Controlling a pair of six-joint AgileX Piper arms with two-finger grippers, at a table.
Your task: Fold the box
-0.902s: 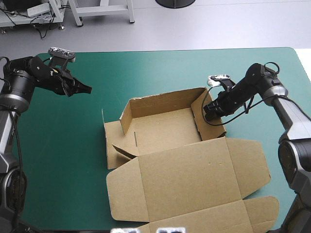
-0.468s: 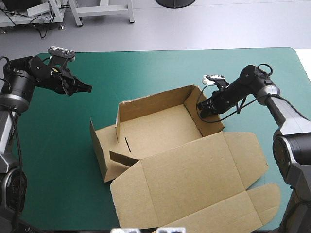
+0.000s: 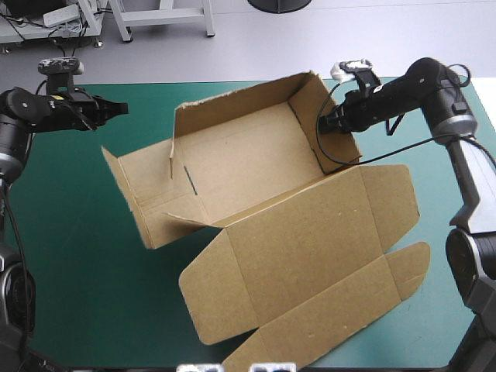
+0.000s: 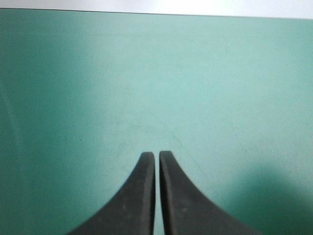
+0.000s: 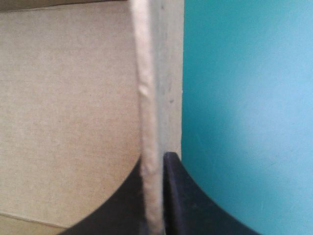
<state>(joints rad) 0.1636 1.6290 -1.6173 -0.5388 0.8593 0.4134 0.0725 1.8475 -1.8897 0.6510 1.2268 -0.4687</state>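
Two grippers: right gripper clamps the brown box wall between its fingers; left gripper, closed, has teal-green cover ahead.

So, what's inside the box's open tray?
Only bare brown board shows inside the box; the right gripper pinches its right wall. The teal-green cover beneath it is hidden.

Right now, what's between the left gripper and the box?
Only bare teal-green cover lies between the left gripper and the box; the high view shows it.

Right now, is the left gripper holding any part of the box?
No, the left gripper is shut over bare teal-green cover, apart from the box.
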